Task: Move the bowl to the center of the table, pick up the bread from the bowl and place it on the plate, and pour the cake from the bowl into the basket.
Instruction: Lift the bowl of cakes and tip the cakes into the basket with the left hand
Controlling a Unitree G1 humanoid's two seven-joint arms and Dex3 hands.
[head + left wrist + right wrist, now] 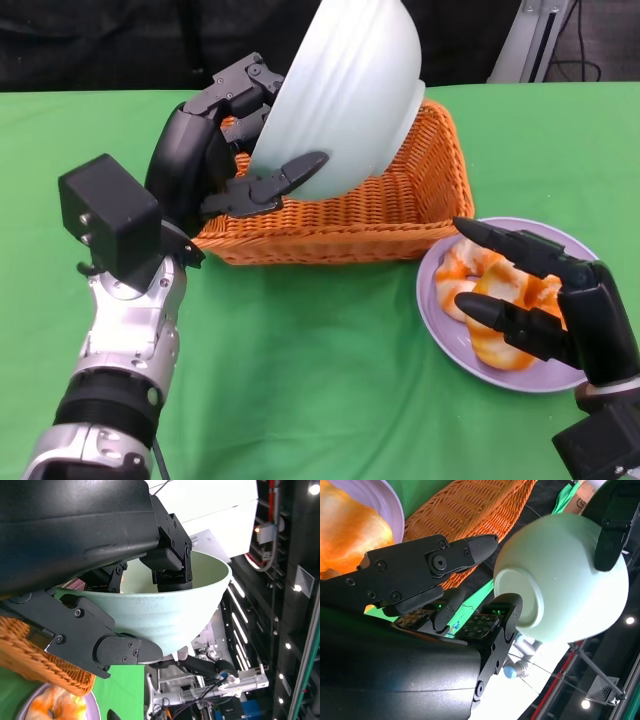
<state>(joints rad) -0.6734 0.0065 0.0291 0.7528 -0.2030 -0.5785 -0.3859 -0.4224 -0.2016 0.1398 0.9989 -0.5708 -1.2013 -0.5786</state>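
My left hand [215, 150] grips the pale green bowl [340, 95] by its rim and holds it tipped steeply over the orange wicker basket [400, 215], mouth sideways toward the hand. The bowl [560, 575] shows its underside in the right wrist view, and its side [165, 610] fills the left wrist view. The cake is hidden from every view. Orange-glazed bread [490, 290] lies on the lilac plate [440, 320] at the right. My right hand [540, 300] hovers over the bread with its fingers spread and nothing in them.
Green cloth [320, 370] covers the table. Basket and plate stand close together, the plate's rim just below the basket's right front corner. A metal stand leg [525, 40] rises behind the table's far right.
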